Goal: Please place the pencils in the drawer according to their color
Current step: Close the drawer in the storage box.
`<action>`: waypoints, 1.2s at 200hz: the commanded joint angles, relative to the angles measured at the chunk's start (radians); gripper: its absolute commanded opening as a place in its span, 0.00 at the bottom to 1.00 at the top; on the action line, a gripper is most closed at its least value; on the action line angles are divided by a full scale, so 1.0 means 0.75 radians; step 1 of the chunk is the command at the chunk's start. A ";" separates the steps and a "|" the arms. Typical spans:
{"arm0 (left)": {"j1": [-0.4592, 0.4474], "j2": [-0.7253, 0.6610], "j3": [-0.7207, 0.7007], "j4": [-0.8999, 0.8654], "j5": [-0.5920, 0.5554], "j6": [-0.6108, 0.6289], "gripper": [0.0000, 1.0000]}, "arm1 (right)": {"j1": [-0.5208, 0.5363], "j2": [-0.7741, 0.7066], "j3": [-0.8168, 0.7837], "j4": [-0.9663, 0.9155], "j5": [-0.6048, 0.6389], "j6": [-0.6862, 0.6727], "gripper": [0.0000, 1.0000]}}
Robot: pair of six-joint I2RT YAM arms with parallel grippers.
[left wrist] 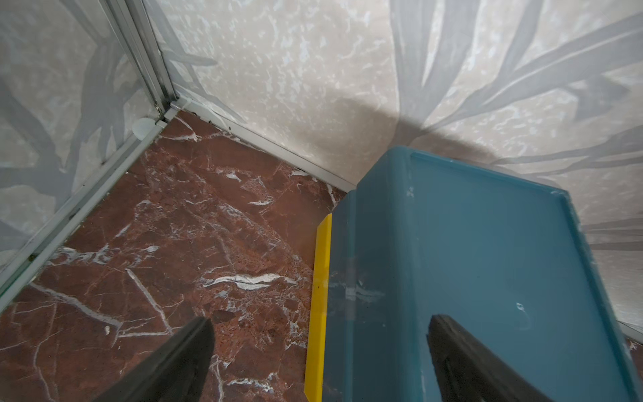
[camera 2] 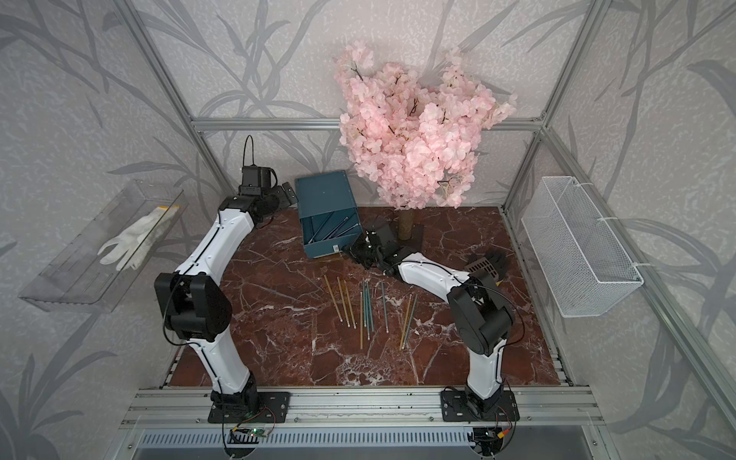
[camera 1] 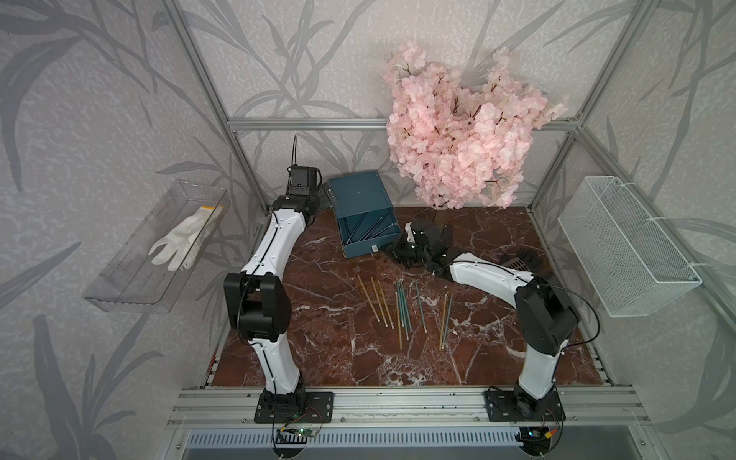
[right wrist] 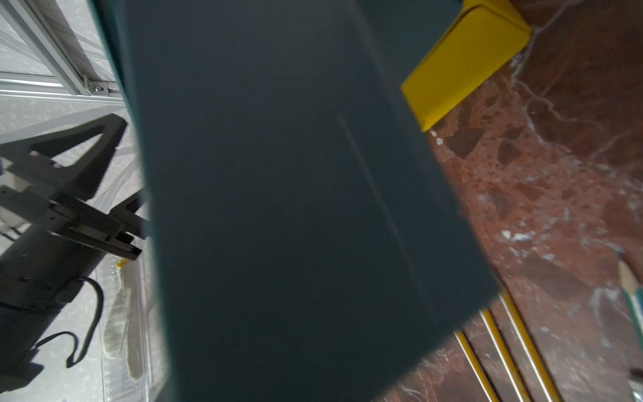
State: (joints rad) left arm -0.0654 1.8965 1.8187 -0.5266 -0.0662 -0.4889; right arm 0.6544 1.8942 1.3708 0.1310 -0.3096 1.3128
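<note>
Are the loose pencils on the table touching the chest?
Apart. In both top views a strip of bare table separates the chest from the nearest tips of the pencils.

drawer: dark teal face fills centre | yellow drawer: corner showing | yellow pencils: three on marble

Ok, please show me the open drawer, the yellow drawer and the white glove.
open drawer (camera 1: 364, 250): in a top view, on its front wall.
yellow drawer (left wrist: 319, 296): left wrist view, on the yellow edge that shows.
white glove (camera 1: 181, 239): in a top view, on the palm.
</note>
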 commanded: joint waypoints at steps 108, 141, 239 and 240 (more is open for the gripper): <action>-0.017 0.044 -0.099 -0.014 0.188 0.002 1.00 | -0.005 0.470 0.663 0.018 0.055 0.081 0.00; -0.019 0.030 -0.121 0.001 0.196 -0.009 1.00 | -0.007 0.500 0.691 0.039 0.036 0.091 0.00; -0.016 -0.023 -0.145 0.005 0.134 -0.005 1.00 | -0.013 0.203 0.007 0.472 0.090 0.138 0.57; -0.016 -0.024 -0.144 0.004 0.130 -0.005 1.00 | -0.013 0.204 0.004 0.482 0.091 0.138 0.57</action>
State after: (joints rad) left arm -0.0719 1.9266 1.7149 -0.5117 0.0544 -0.4999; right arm 0.6453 2.0945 1.4364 0.3275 -0.2687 1.3964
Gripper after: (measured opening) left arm 0.999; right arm 0.572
